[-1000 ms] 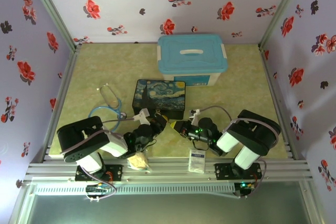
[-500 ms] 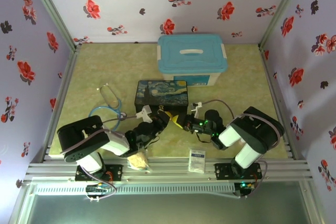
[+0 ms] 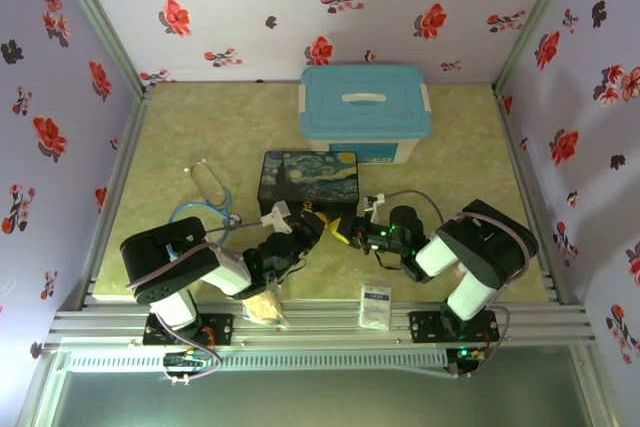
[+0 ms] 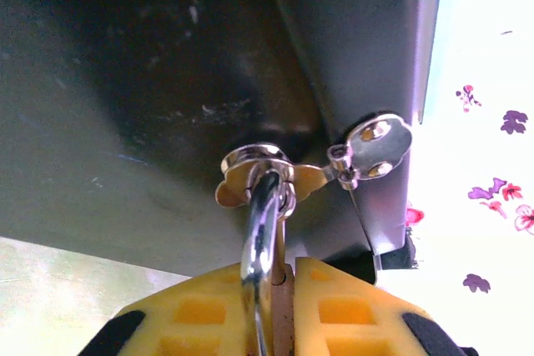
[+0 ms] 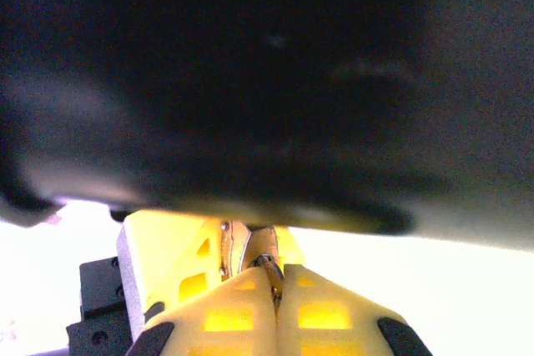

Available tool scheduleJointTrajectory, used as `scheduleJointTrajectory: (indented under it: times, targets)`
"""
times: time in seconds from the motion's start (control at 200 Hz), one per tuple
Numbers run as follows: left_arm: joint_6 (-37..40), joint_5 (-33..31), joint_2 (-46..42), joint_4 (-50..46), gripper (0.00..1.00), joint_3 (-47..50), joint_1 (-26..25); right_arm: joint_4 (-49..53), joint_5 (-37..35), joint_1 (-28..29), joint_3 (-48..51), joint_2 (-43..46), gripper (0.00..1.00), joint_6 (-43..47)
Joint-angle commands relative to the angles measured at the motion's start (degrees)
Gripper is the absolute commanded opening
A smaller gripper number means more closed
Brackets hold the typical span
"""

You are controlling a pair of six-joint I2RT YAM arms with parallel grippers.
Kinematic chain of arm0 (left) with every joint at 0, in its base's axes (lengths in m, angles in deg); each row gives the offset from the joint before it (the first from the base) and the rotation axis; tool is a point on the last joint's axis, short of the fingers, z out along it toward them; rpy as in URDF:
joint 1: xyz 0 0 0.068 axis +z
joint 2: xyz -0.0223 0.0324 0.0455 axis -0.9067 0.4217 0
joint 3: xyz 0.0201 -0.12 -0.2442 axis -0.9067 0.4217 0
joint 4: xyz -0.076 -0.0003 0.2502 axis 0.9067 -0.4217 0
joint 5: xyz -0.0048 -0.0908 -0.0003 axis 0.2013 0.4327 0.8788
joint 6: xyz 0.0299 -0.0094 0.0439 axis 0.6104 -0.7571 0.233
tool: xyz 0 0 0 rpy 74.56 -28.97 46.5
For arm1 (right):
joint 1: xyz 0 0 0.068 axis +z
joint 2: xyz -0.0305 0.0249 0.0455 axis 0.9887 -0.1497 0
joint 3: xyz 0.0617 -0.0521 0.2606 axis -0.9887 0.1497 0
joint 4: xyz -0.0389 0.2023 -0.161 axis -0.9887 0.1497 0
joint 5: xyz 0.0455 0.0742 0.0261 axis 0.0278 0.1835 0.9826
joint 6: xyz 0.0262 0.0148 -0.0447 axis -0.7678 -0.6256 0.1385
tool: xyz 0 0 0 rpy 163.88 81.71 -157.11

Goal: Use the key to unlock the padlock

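Observation:
The brass padlock is clamped between my left gripper's yellow fingers. Its silver shackle runs up through the metal hasp ring on the dark painted box. In the right wrist view, my right gripper is shut on the thin key, whose tip is at the padlock's brass body, just under the box's dark edge. Seen from the top view, the left gripper and the right gripper meet tip to tip at the box's front edge.
A white bin with a blue lid stands behind the painted box. A stethoscope lies to the left. A small white packet and a clear bag lie near the front rail. Floral walls close in three sides.
Over the last second my right gripper rose a little with the key, staying close to the left gripper at the padlock. The left gripper edged toward the box. Little shift in the last half second.

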State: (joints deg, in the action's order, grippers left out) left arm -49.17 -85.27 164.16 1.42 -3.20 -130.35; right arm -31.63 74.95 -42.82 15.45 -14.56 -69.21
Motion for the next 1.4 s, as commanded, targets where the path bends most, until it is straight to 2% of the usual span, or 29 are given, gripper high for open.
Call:
scheduleJointTrajectory:
  times: [0.0, 0.18, 0.275, 0.37, 0.575, 0.62, 0.66, 0.775, 0.94, 1.025, 1.105, 1.185, 1.29, 1.39]
  targets:
    - [-0.09, 8.17, 0.61, 5.02, 0.00, -3.50, -2.00, -5.08, -4.75, 2.67, -2.94, 0.07, 0.00, -6.79]
    - [0.44, 7.78, -0.25, 5.35, 0.00, -3.36, -2.00, -5.02, -9.57, 2.85, -2.27, 3.94, 0.00, -13.34]
    - [0.14, 7.85, 0.06, 5.32, 0.00, -3.54, -1.98, -5.05, -8.52, 3.04, -3.32, 3.17, 0.00, -14.44]
    - [0.07, 7.47, 0.22, 5.42, 0.00, -3.19, -1.96, -5.00, -8.09, 3.29, -2.89, 1.99, 0.25, -11.07]
    - [0.67, 5.38, -0.14, 4.99, 0.00, -1.29, -1.89, -4.76, -8.18, 3.25, 0.76, -2.40, 0.31, -6.34]
    - [0.41, 4.77, 0.16, 4.96, 0.00, -0.81, -1.85, -5.00, -8.02, 3.27, 1.05, -3.23, 0.37, -5.49]
    - [-0.17, 4.20, 0.54, 4.82, 0.00, -0.24, -1.82, -4.22, -7.68, 3.28, 1.22, -3.69, 0.46, -3.74]
    - [-1.65, 3.75, 1.94, 4.61, 0.00, 0.57, -1.72, 3.31, -10.31, 3.85, 2.22, -2.10, 0.50, 2.96]
    - [-2.84, 3.66, 3.55, 4.56, 0.00, 0.85, -1.92, 19.09, -13.69, 4.39, 1.61, 5.78, 0.48, 12.96]
    - [-3.13, 3.51, 3.76, 3.75, 0.00, 0.87, -1.90, 37.78, -17.76, 5.66, -1.23, 14.06, 0.48, 20.56]
    - [-3.47, 3.47, 4.03, 3.10, 0.00, 0.94, -1.89, 55.52, -24.44, 8.37, -5.05, 22.50, 0.48, 29.43]
    - [-3.78, 3.55, 4.45, 2.75, 0.00, 0.85, -1.93, 66.25, -30.62, 9.98, -6.60, 29.44, 0.49, 36.00]
    - [-4.36, 4.22, 5.24, 2.70, 0.00, 0.85, -1.94, 71.88, -33.41, 10.30, -5.54, 35.17, 0.51, 43.16]
    - [-5.00, 5.09, 6.03, 2.52, 0.00, 0.79, -2.11, 72.68, -34.94, 11.71, -4.25, 39.20, 0.52, 49.36]
